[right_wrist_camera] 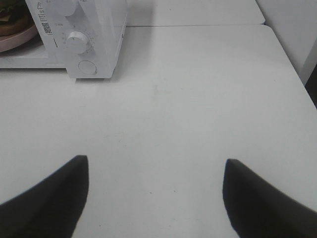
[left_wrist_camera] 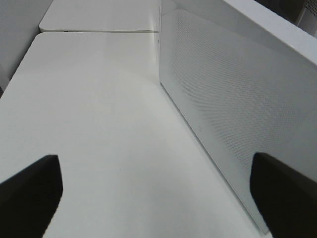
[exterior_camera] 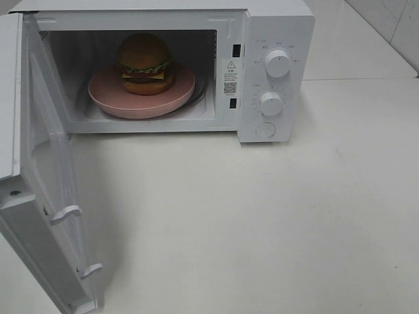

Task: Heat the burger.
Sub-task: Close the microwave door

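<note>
Exterior high: white box-shaped microwave oven [exterior_camera: 275, 26] on a white table [exterior_camera: 262, 229], its white hinged door [exterior_camera: 39, 196] standing wide open. The burger [exterior_camera: 145, 62], with a glossy golden-brown bun, green lettuce, tomato and cheese, sits on a round pink plate [exterior_camera: 105, 98] inside the cavity. The control panel carries 2 white dials [exterior_camera: 277, 64] and 1 round button [exterior_camera: 265, 129].

Left wrist: left gripper [left_wrist_camera: 157, 198] has its 2 dark fingers [left_wrist_camera: 29, 193] spread wide and holds nothing, with table surface below. The door's perforated panel stands just beside 1 finger and runs on ahead.

Right wrist: right gripper [right_wrist_camera: 156, 198] is wide open, empty, over the table. The microwave is ahead, toward the left gripper's side, well apart. The burger and plate edge show in the cavity beyond the panel.
</note>
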